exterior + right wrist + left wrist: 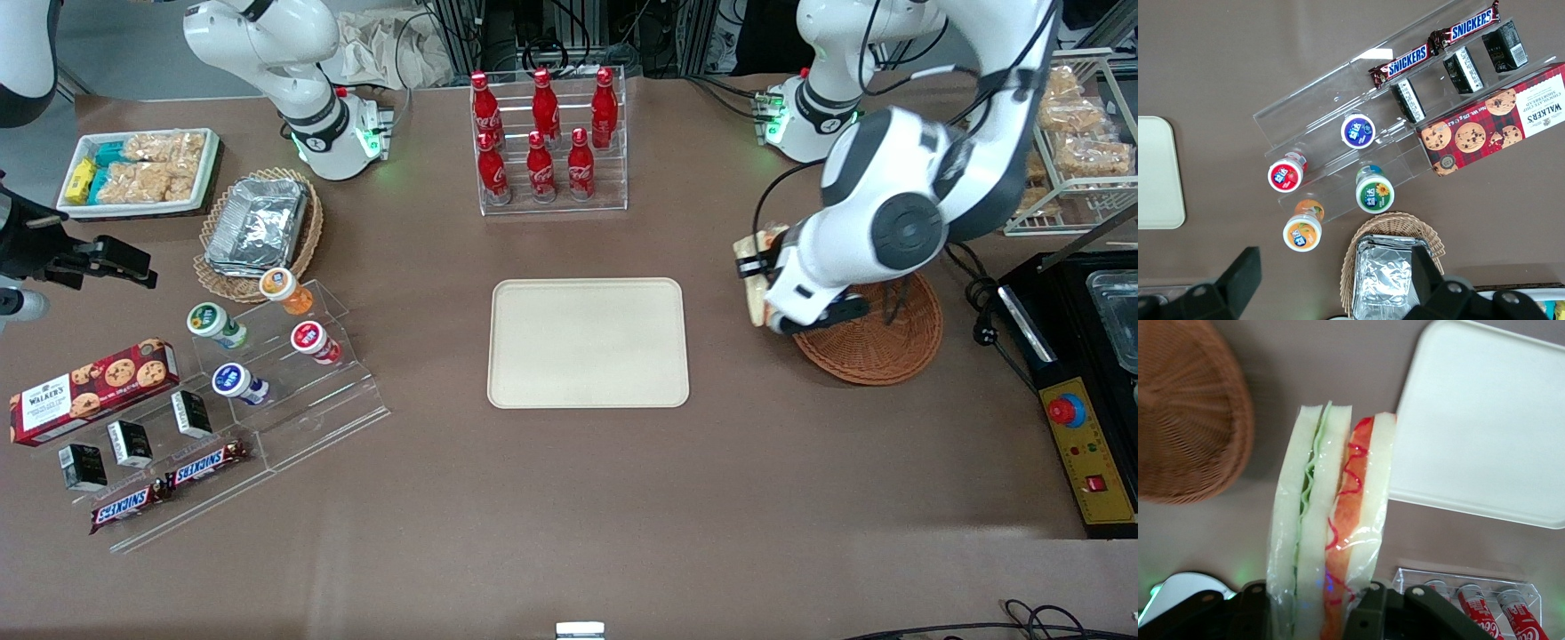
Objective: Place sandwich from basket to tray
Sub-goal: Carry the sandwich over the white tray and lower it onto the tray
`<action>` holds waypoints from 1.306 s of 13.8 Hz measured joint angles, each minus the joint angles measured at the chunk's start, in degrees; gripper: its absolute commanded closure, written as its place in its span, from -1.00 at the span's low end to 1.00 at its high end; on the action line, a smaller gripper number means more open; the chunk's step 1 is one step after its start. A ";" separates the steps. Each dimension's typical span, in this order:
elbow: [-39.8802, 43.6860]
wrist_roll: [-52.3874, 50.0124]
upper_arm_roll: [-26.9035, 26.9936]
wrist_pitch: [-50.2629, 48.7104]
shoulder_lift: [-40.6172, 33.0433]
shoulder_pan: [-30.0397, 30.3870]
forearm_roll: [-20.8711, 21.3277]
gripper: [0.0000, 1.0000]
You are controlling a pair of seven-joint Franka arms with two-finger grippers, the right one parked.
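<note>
The left arm's pincer is clamped on the triangular white-bread sandwich in its clear wrap, red-orange and green layers showing at the edge, and holds it in the air just beside the round reddish-brown wicker basket, on the side toward the flat cream-beige rectangular tray. So the sandwich is out of the basket, not yet over the tray, with bare brown surface between them. My worry is the grip: from the wrist view the fingers seem to pinch only one end of a soft, film-wrapped wedge, and most of it juts out unsupported — a quick swing could let it slide in the wrap, tilt or drop short of the tray. Squeezing harder would likely crush the bread instead. A release from too high might also tip it onto its side or over the low rim. Nothing stands in the path itself. The clear rack of red cola bottles stands farther from the front camera than the tray, well apart from it, and the clear stepped stand with small round-lidded cups and the red cookie box lie toward the parked arm's end. Those would matter only if the arm overshot badly.
</note>
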 measured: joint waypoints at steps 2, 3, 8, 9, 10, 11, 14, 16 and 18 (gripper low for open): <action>1.68 -0.14 -0.04 3.47 5.25 -3.03 2.04 0.24; 2.25 -0.88 -0.04 5.37 7.91 -4.39 3.43 0.24; 5.32 -7.29 -0.06 12.12 19.55 -8.52 10.38 0.24; 6.35 -7.90 -0.06 12.24 21.31 -8.97 10.61 0.24; 7.24 -8.23 -0.06 12.24 22.67 -9.37 10.72 0.24; 7.92 -8.42 -0.06 12.24 23.85 -9.83 11.07 0.24; 8.72 -9.81 -0.05 13.97 26.66 -11.14 13.41 0.24; 8.81 -10.23 -0.05 15.86 28.20 -11.87 13.69 0.23; 8.89 -10.47 -0.05 16.39 29.13 -12.20 14.71 0.06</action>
